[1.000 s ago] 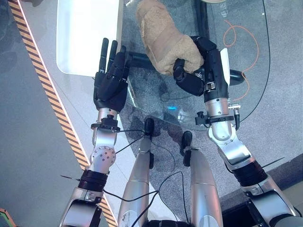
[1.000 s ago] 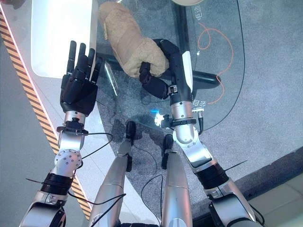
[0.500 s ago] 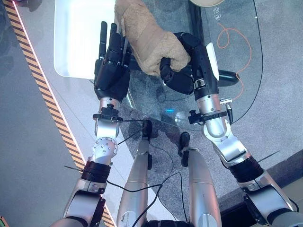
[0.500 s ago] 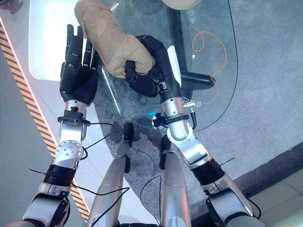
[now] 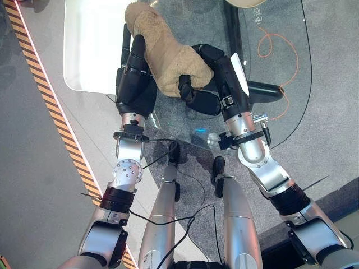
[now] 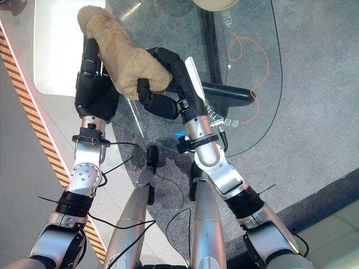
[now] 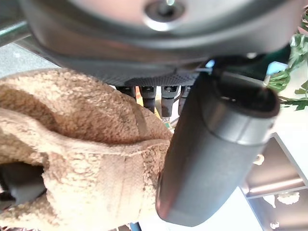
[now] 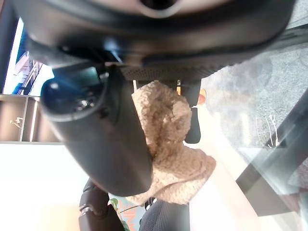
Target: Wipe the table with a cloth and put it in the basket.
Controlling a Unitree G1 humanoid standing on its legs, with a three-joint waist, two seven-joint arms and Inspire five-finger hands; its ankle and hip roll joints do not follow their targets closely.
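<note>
A tan fluffy cloth (image 5: 168,53) hangs above the near edge of the glass table (image 5: 196,22). My right hand (image 5: 205,101) is shut on its lower end, fingers curled round the bunched fabric. The left hand (image 5: 134,87) stands just left of it, fingers straight and upright, with the cloth's upper part resting against its palm and fingers. In the left wrist view the cloth (image 7: 86,159) lies beside the thumb (image 7: 211,154), the fingers straight past it. The right wrist view shows the cloth (image 8: 166,139) pinched next to the thumb (image 8: 106,139). A beige basket rim (image 5: 247,3) peeks in at the far edge.
A white bin (image 5: 92,50) lies to the left of the glass. Yellow-black striped tape (image 5: 50,106) runs along the floor on the left. An orange cable (image 5: 280,45) loops under the glass on the right, near the table's dark base bar (image 5: 269,89).
My right hand has carried the cloth leftward until it rests against the left hand. The left hand has shifted slightly right toward it, fingers still straight.
</note>
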